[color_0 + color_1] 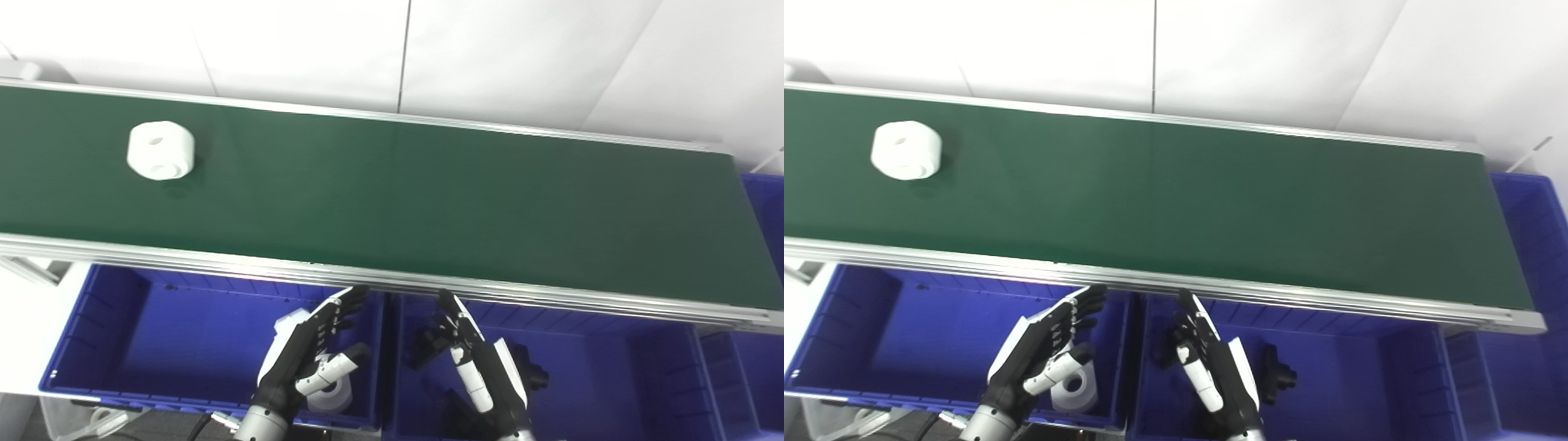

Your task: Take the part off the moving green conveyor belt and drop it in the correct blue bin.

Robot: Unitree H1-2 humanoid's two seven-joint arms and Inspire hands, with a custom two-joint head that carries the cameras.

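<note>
We've got the white part (160, 150) riding far left on the green conveyor belt (429, 202), well apart from both hands. Our left hand (309, 355) and right hand (474, 361) hover over the blue bins (98, 331), fingers spread, holding nothing. We'd wait, then reach with the left, dropping it beside the white piece (1077, 386) already binned.

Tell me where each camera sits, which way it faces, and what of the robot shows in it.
Left eye view: on the head, looking down at the green conveyor belt and blue bins; both hands show, left hand, right hand.
Right eye view: beside it, set slightly rightward, same downward look; the same hands rise from the bottom edge.
Shared: the white part on the belt's left end, both open hands over the bins.
</note>
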